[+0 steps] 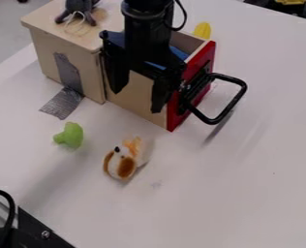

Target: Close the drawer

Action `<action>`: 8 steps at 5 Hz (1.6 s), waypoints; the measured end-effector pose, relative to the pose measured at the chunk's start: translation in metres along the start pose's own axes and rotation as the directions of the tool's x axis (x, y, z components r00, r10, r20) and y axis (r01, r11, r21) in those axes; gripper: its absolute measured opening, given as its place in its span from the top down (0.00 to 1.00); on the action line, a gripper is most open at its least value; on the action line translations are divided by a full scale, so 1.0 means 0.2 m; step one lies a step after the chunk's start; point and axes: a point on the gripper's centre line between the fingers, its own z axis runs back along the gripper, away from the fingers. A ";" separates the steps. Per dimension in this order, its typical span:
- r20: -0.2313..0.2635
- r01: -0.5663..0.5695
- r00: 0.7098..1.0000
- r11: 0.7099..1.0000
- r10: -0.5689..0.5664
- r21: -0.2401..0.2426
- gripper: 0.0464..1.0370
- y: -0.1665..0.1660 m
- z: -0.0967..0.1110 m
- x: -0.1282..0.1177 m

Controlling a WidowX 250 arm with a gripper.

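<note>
1. Plainly, the drawer [136, 86] stands open at the upper centre of the frame, sticking out rightward from a light wooden box [40, 51]; its red front [174, 116] bears a black handle [237, 99].
2. The black gripper [137, 100] hangs down from the top edge, in front of the drawer's near side as seen here. Its fingers are spread well apart, pinching nothing; whether they touch the wood, I cannot tell.
3. Something blue [179, 53] lies inside the drawer, partly hidden by the arm.
4. A grey toy with pale string [80, 7] sits on top of the box, upper left, and silvery tape [60, 104] runs down the box onto the white table [246, 193].
5. Just beyond the drawer is a yellow object [203, 30].
6. Left of centre lies a green toy [70, 135], with a brown-and-white toy dog [121, 163] near it, lower and to the right.
7. Black equipment [39, 232] with a cable fills the lower left corner.
</note>
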 end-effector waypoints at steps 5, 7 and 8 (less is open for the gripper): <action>0.097 0.235 0.968 0.971 -0.230 -0.039 0.04 -0.59 0.02 0.31; 0.042 0.119 0.992 0.993 -0.119 -0.005 0.04 -0.51 -0.20 0.47; -0.028 0.103 0.994 0.995 -0.103 0.006 0.04 -0.49 -0.31 0.50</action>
